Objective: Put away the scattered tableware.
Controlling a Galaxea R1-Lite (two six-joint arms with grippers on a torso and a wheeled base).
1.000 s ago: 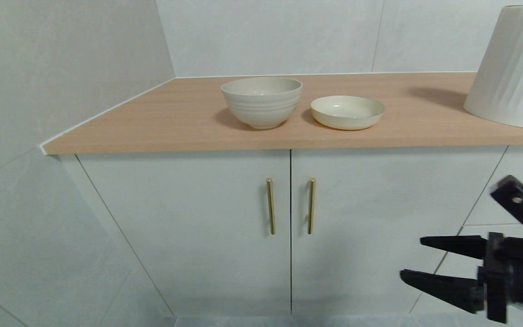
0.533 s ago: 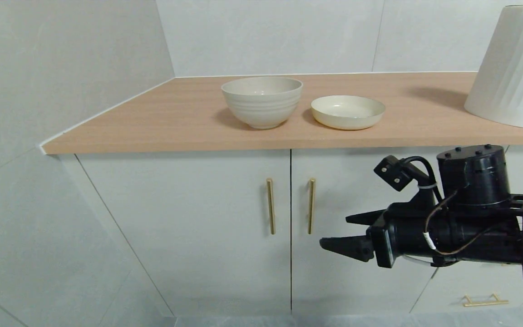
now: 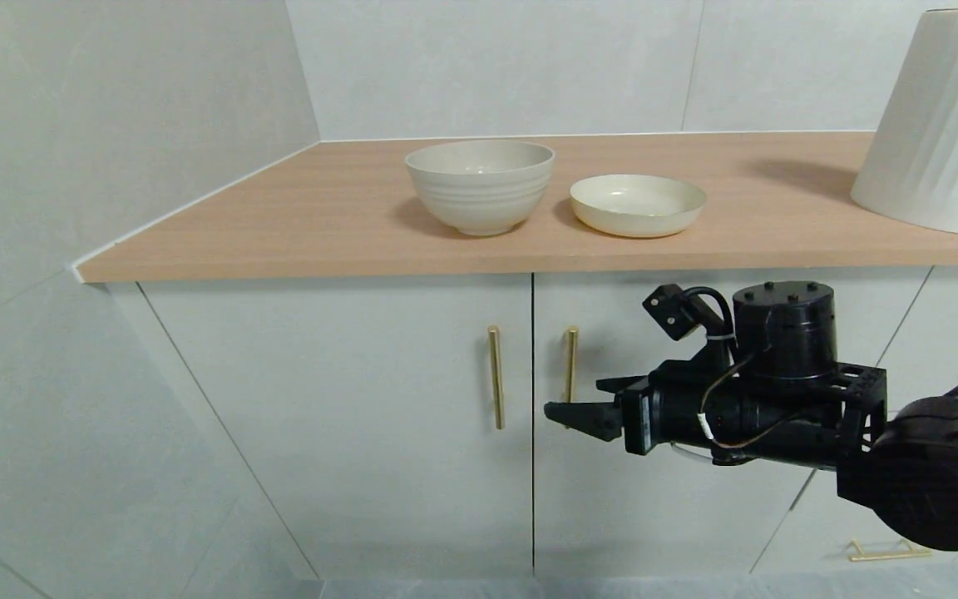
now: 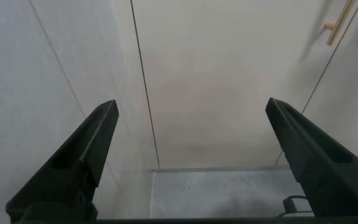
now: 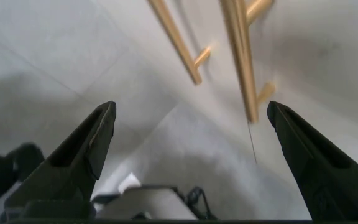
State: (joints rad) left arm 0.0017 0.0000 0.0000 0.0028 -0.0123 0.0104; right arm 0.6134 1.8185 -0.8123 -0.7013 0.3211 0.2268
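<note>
Closing on the cabinet: right gripper (image 3: 575, 398) has swung in from the right edge over the last second and now sits just in front of the lower part of the right door handle (image 3: 570, 353), jaws spread wide, nothing held. Contact with the handle is hard to call from here. Left gripper (image 4: 191, 106) is also wide and empty, low, facing the cabinet front (image 4: 229, 93). Both doors are shut. Further back, the bowl (image 3: 479, 187) and shallow dish (image 3: 637, 204) are unmoved on the countertop (image 3: 321, 225), side by side, apart. Likely step: grab the handle, open the door, then stow. Nothing put away yet.
</note>
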